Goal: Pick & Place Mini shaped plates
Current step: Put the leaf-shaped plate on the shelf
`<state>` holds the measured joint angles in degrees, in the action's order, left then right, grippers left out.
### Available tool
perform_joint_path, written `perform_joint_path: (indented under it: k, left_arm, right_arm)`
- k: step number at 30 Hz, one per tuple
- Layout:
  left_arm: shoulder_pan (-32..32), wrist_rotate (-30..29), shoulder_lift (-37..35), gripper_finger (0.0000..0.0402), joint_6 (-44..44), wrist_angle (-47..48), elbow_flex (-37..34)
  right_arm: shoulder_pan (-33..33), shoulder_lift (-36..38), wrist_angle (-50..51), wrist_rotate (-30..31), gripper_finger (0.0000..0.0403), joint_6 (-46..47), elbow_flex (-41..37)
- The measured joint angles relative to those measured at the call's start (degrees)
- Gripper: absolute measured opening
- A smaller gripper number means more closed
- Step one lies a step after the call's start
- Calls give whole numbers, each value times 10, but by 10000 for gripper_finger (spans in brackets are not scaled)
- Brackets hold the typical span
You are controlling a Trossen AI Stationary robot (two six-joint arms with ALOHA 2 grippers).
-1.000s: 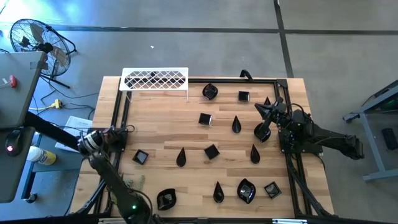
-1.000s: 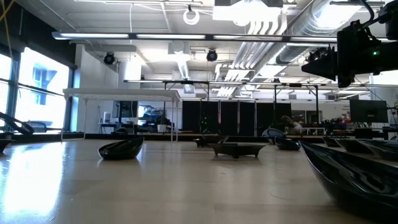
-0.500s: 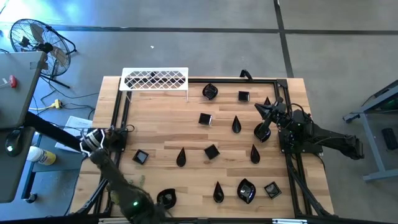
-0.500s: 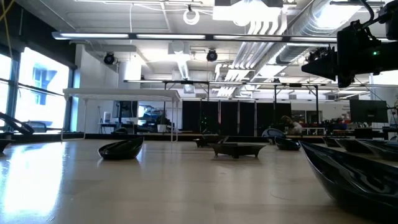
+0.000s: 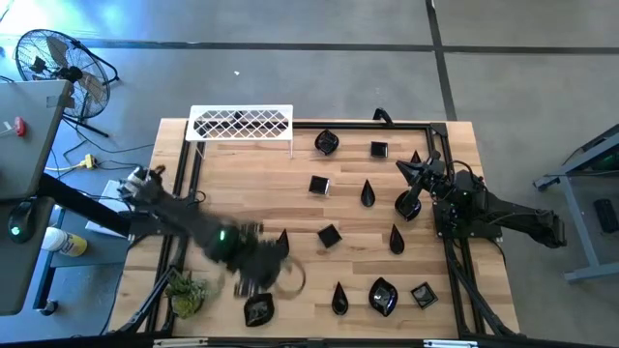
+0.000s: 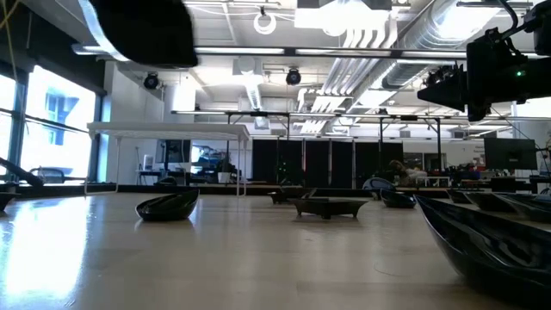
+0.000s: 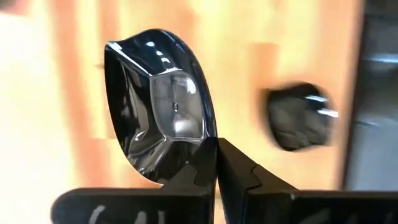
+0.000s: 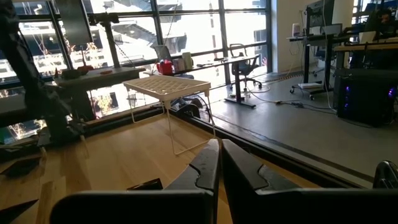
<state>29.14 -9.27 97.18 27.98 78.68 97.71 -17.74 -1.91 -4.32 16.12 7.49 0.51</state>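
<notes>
Plates [image 5: 329, 235] scattered on table [image 5: 242, 193]; rack [image 5: 241, 123] behind.

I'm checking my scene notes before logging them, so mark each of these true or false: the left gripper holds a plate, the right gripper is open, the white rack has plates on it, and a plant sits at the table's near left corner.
1. The left gripper is shut on a glossy black plate. True.
2. The right gripper is open. False: its fingers are together, holding nothing.
3. The white wire rack carries plates. False: nothing lies on it.
4. A small green plant sits at the table's near left corner. True.
</notes>
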Motion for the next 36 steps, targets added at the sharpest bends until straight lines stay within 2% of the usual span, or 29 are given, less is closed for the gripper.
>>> perform_joint_path:
  k: [3,6,10,19,26,32,36]
  left_arm:
    - [-64,-49,-25,0,-51,42,0]
    - [-134,-95,-49,0,-104,44,0]
    - [-232,-117,-77,0,-168,27,1]
    - [-422,-125,-119,0,-307,-12,1]
    - [-546,-126,-128,1,-356,-8,1]
    - [-625,-95,-127,1,-395,-13,-2]
    - [-652,-93,-128,1,-390,-32,-44]
  right_arm:
    - [0,0,0,0,12,0,0]
    - [0,0,0,0,12,0,0]
    - [0,0,0,0,12,0,0]
    - [0,0,0,0,12,0,0]
    - [0,0,0,0,12,0,0]
    - [0,0,0,0,12,0,0]
    - [0,0,0,0,12,0,0]
